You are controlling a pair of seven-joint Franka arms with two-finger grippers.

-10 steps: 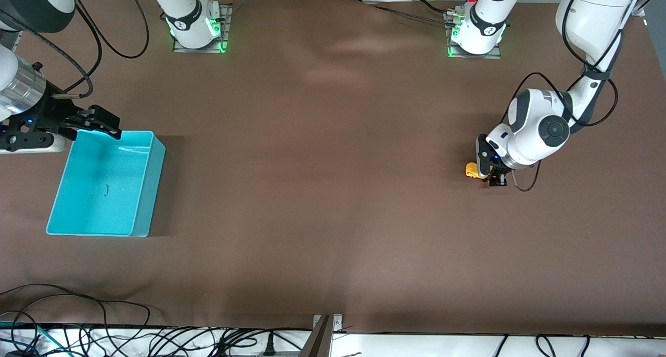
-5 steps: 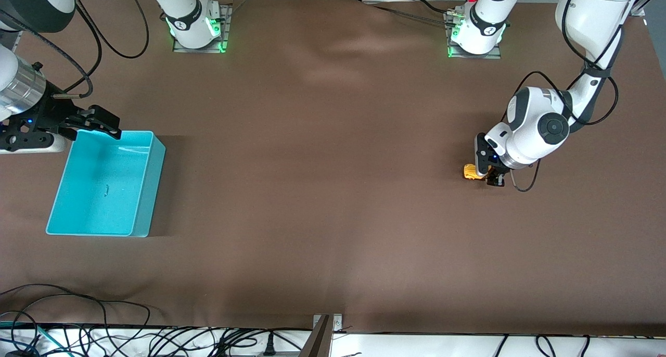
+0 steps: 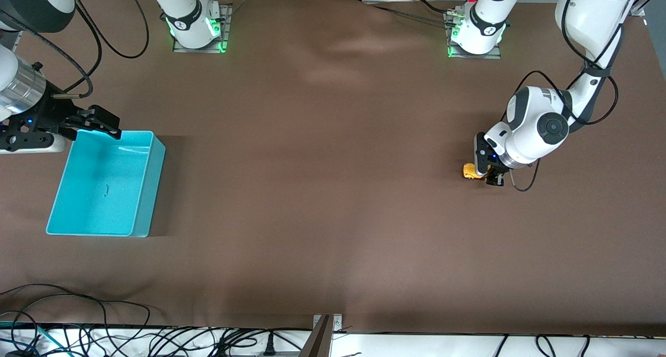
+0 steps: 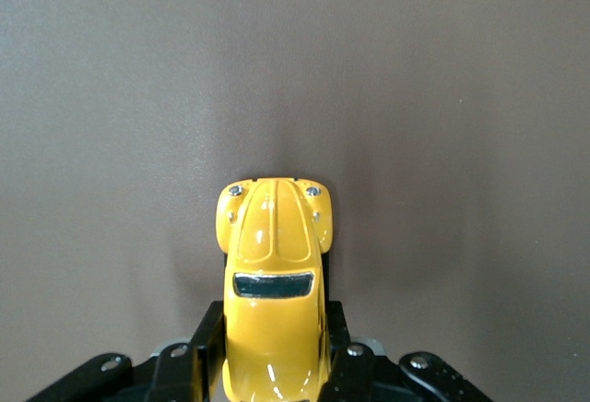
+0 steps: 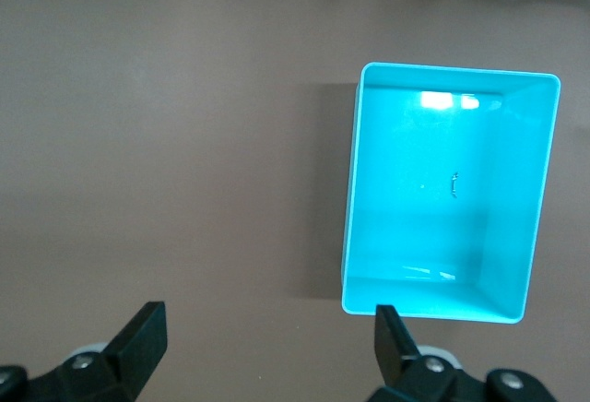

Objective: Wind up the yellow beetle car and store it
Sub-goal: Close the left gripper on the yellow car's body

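Grip on small glossy yellow-orange beetle-shaped toy car (image 4: 273, 277), toward left arm's end of brown cloth-covered table (image 3: 322, 190).

Left gripper (image 3: 486, 172) clenched on car's rear flanks, down at table level; rounded bonnet poking out ahead of black fingers (image 4: 198, 356). Judged light and rigid, shell slick and curved, so likely to squirt from a loose pinch; flat lower sides by the wheels judged the best hold, as taken. Noted: domed body, dark windscreen, two small silvery headlamps at nose, wheels hidden under body. Right gripper (image 5: 267, 328) waiting, jaws spread wide, gripping nothing, hovering beside edge of open turquoise rectangular plastic bin (image 3: 156, 162). Bin well apart from car. Winding and storing judged not yet done.
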